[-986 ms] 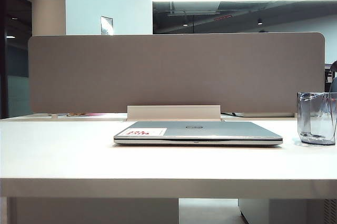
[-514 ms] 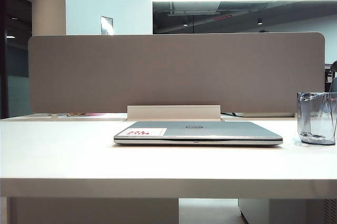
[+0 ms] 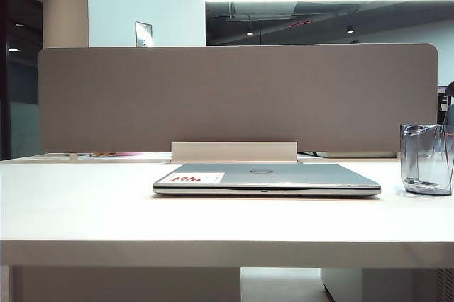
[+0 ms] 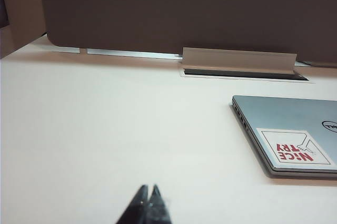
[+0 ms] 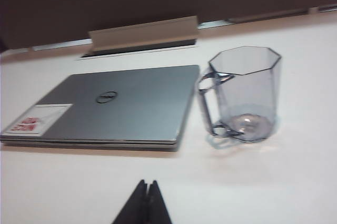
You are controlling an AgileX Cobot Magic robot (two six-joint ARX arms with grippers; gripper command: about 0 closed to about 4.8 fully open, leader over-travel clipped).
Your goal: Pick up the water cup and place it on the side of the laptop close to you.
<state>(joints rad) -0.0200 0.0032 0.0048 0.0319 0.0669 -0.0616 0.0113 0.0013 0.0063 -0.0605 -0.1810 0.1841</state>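
Observation:
The closed silver-grey laptop [image 3: 267, 179] lies flat in the middle of the white desk, with a white sticker in red print on its lid [image 4: 295, 148]. The transparent grey-blue water cup [image 3: 426, 159] stands upright on the desk to the right of the laptop [image 5: 113, 103], its squared handle turned toward the laptop. In the right wrist view the cup [image 5: 245, 93] stands a short way beyond my right gripper [image 5: 147, 183], which is shut and empty. My left gripper [image 4: 148, 187] is shut and empty over bare desk, off the laptop's sticker corner. Neither gripper shows in the exterior view.
A grey partition screen [image 3: 237, 96] runs along the back of the white desk [image 3: 85, 210]. A beige cable-slot flap [image 3: 234, 152] stands just behind the laptop. The desk's front edge [image 3: 227, 252] faces the exterior camera.

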